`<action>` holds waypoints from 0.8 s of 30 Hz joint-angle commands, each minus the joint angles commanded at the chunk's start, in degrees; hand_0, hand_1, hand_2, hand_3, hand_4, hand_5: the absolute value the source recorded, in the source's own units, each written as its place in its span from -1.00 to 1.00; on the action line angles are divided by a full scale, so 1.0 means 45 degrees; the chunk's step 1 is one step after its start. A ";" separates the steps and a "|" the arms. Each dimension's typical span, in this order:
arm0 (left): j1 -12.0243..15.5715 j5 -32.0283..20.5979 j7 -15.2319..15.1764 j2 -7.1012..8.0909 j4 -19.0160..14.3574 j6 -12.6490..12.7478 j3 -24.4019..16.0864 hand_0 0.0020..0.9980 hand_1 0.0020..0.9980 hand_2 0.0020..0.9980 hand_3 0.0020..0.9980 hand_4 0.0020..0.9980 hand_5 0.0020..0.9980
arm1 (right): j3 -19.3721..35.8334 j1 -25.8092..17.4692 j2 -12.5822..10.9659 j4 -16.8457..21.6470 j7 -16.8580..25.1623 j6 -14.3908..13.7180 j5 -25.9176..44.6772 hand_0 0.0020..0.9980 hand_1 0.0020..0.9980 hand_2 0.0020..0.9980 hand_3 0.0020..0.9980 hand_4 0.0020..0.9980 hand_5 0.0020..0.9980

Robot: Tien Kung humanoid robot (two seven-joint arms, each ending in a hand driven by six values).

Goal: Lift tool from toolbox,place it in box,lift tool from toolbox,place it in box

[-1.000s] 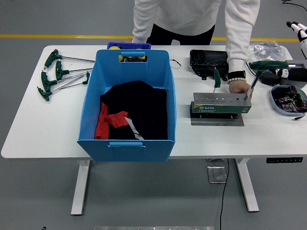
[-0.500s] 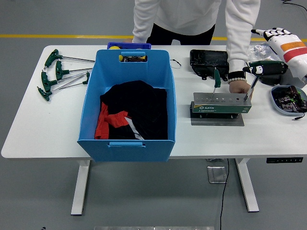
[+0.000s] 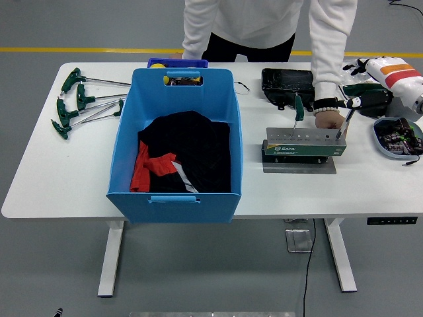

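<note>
Now right hand (image 3: 365, 96) lower, near T-handle tool (image 3: 350, 105)

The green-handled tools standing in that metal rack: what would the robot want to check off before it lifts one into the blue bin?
1. Right hand on a tool: not yet, its fingers are still open near the green T-handle of the right tool at the rack's right end.
2. Second tool free to take later: ok, upright in the rack, untouched.
3. Rack held steady: ok, a person's hand rests behind it.
4. Lift path clear: not ok, that hand sits right beside the right tool.
5. Blue bin open: ok, only clothing inside.
6. Left hand: cannot tell, out of view.
</note>
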 joint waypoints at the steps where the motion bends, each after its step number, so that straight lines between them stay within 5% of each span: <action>1: -0.0001 0.0010 0.0003 0.0000 -0.0001 0.0004 -0.0006 0.52 0.62 0.69 0.56 0.53 0.34 | -0.0039 0.0035 0.0028 -0.0096 0.0011 0.0004 0.0013 0.56 0.29 0.26 0.52 1.00 0.35; 2: -0.0002 0.0020 0.0006 0.0000 -0.0002 0.0008 -0.0013 0.52 0.62 0.69 0.55 0.53 0.34 | -0.0081 0.0067 0.0050 -0.0181 0.0020 0.0000 0.0017 0.38 0.10 0.11 0.38 1.00 0.34; 7: -0.0007 0.0009 0.0002 0.0007 -0.0010 0.0027 -0.0005 0.52 0.62 0.69 0.55 0.53 0.34 | -0.0214 0.0182 0.0122 -0.0641 0.0013 0.0109 0.0111 0.38 0.10 0.11 0.38 1.00 0.34; 8: -0.0010 0.0002 -0.0001 0.0010 -0.0012 0.0028 0.0002 0.52 0.61 0.69 0.55 0.53 0.34 | -0.0243 0.0187 0.0118 -0.0698 0.0017 0.0148 0.0156 0.28 -0.08 -0.06 0.14 1.00 0.33; 13: -0.0016 -0.0009 0.0000 0.0012 -0.0011 0.0049 0.0016 0.52 0.61 0.69 0.55 0.53 0.34 | -0.0280 0.0162 0.0143 -0.0897 -0.0023 0.0282 0.0303 0.28 -0.08 -0.06 0.14 1.00 0.33; 14: -0.0018 -0.0005 0.0002 0.0013 -0.0011 0.0050 0.0016 0.51 0.61 0.68 0.54 0.53 0.34 | -0.0288 0.0160 0.0150 -0.0916 -0.0044 0.0303 0.0328 0.21 -0.22 -0.20 -0.07 1.00 0.34; 19: -0.0019 0.0036 0.0016 0.0010 -0.0009 0.0061 0.0000 0.51 0.61 0.68 0.54 0.53 0.34 | -0.0435 0.0162 0.0190 -0.1002 -0.0170 0.0256 0.0647 0.21 -0.22 -0.20 -0.07 1.00 0.34; 20: -0.0021 0.0042 0.0018 0.0010 -0.0009 0.0063 -0.0002 0.51 0.61 0.68 0.54 0.53 0.34 | -0.0470 0.0171 0.0198 -0.1022 -0.0188 0.0259 0.0689 0.04 -0.37 -0.37 -0.27 1.00 0.36; 24: -0.0040 0.0058 0.0025 0.0010 -0.0011 0.0068 -0.0002 0.51 0.61 0.68 0.54 0.53 0.34 | -0.0736 0.0230 0.0258 -0.1148 -0.0221 0.0124 0.0916 0.04 -0.37 -0.37 -0.27 1.00 0.36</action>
